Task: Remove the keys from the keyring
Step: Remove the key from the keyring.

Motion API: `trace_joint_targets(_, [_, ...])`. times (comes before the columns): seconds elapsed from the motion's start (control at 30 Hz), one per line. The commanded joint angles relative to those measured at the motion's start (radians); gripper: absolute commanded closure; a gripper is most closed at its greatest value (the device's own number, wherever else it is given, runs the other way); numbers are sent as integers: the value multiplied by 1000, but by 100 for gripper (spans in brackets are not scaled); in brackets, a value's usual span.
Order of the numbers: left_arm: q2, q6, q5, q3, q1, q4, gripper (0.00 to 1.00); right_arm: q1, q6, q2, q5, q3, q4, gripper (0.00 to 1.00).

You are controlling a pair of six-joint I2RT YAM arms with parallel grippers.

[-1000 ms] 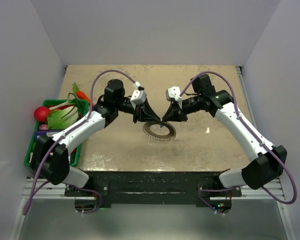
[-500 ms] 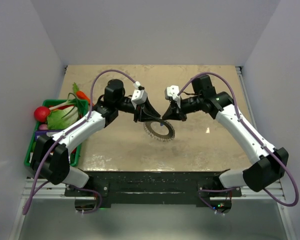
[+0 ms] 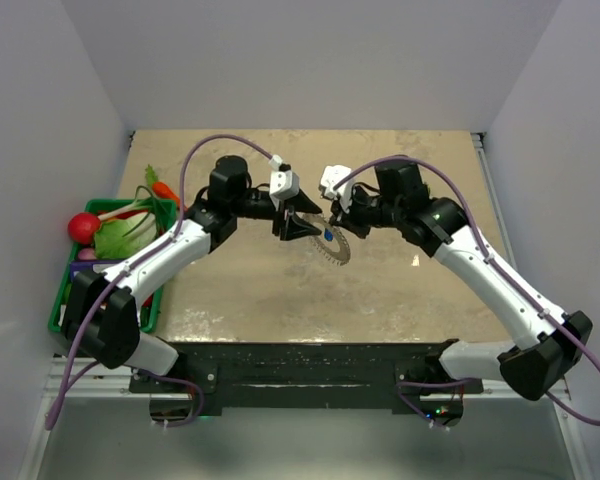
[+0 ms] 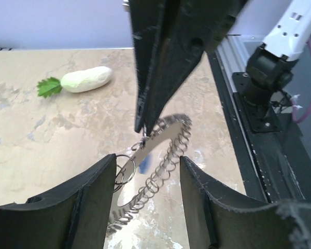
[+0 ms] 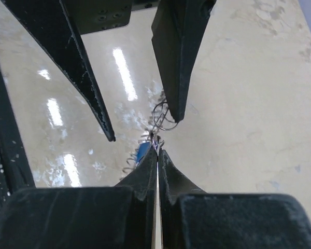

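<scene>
- Right hand (image 5: 156,151): fingers pressed together, pinching the raised edge of the coiled grey keyring (image 4: 168,153), which hangs tilted over mid-bench (image 3: 240,290).
- Blue-headed key (image 4: 143,165): on the keyring, just below that pinch.
- Left hand (image 3: 296,228): spread, fingers either side of the keyring.
- White radish (image 4: 86,79): on the bench, well apart.

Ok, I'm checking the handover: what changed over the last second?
The left pincer opened and let go of the keyring. The right pincer closed on it and moved toward the back of the bench, tilting it, blue-headed key attached. The green basket stayed put.
</scene>
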State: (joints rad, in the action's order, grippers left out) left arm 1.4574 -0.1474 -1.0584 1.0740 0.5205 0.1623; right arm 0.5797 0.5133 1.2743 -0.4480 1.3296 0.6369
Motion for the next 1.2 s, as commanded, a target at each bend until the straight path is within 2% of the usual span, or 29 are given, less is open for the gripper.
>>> trace_joint_targets(0.0, [9, 22, 164, 64, 4, -9, 43, 65, -90, -23, 320, -3, -100, 100])
trace_joint_targets(0.13, [23, -14, 230, 121, 6, -92, 43, 74, -114, -20, 443, -4, -131, 100])
trace_joint_targets(0.23, [18, -50, 232, 142, 6, -135, 44, 74, -118, -24, 443, -1, -129, 100])
trace_joint_targets(0.37, [24, -57, 141, 141, 10, -139, 46, 77, -111, -35, 401, -15, -135, 100])
trace_joint_targets(0.7, [43, -23, 112, 132, 15, -89, 48, 75, -88, -59, 316, -43, -131, 100])
trace_joint_targets(1.17, [50, 3, 20, 127, 16, -55, 63, 77, -64, -29, 190, -24, -85, 100])
